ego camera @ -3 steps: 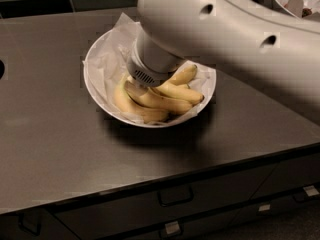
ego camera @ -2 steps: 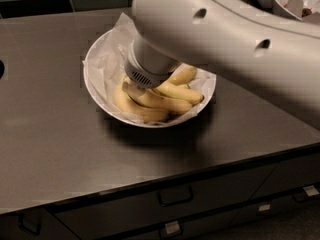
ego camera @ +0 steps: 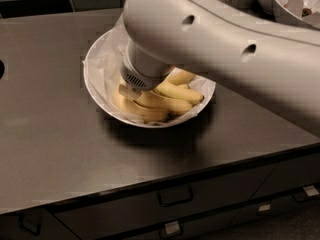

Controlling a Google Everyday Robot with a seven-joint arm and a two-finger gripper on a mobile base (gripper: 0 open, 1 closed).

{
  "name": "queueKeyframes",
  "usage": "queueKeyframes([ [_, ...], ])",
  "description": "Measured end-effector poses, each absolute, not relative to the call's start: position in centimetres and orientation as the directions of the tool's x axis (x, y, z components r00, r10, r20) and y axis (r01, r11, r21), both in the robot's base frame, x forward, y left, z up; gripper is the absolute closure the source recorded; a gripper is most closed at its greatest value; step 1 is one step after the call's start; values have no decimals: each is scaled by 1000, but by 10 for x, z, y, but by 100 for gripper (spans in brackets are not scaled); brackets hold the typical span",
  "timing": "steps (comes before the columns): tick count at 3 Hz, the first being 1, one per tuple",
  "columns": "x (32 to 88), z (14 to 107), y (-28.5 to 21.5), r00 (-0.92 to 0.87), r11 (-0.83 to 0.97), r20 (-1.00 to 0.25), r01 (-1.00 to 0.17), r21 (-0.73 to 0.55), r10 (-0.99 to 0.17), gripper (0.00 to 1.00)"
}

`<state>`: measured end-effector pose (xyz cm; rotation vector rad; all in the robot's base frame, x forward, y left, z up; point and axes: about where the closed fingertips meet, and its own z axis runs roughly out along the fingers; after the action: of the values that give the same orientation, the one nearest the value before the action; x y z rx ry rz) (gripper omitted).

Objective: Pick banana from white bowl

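Note:
A wide, shallow white bowl (ego camera: pixel 95 84) lined with crumpled white paper sits on the dark counter. Several yellow bananas (ego camera: pixel 172 91) lie in its right half. My gripper (ego camera: pixel 131 90) reaches down into the bowl among the bananas at their left end. The thick white arm comes in from the upper right and covers the gripper from above, so the fingers are hidden.
The dark counter (ego camera: pixel 55 149) has its front edge near the bottom, with drawers (ego camera: pixel 175 196) below it. Smaller white bowls (ego camera: pixel 295 4) stand at the back right corner. A dark round opening shows at the far left edge (ego camera: pixel 1 69).
The arm has shifted slightly left and lower over the bowl. The bananas and the bowl have not visibly moved.

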<state>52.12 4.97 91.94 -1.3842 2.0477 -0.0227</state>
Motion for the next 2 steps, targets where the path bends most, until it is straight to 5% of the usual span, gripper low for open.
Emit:
queueKeyframes([
  [2,525,907,48,-272,475,-492,-806,-352,-827,53],
])
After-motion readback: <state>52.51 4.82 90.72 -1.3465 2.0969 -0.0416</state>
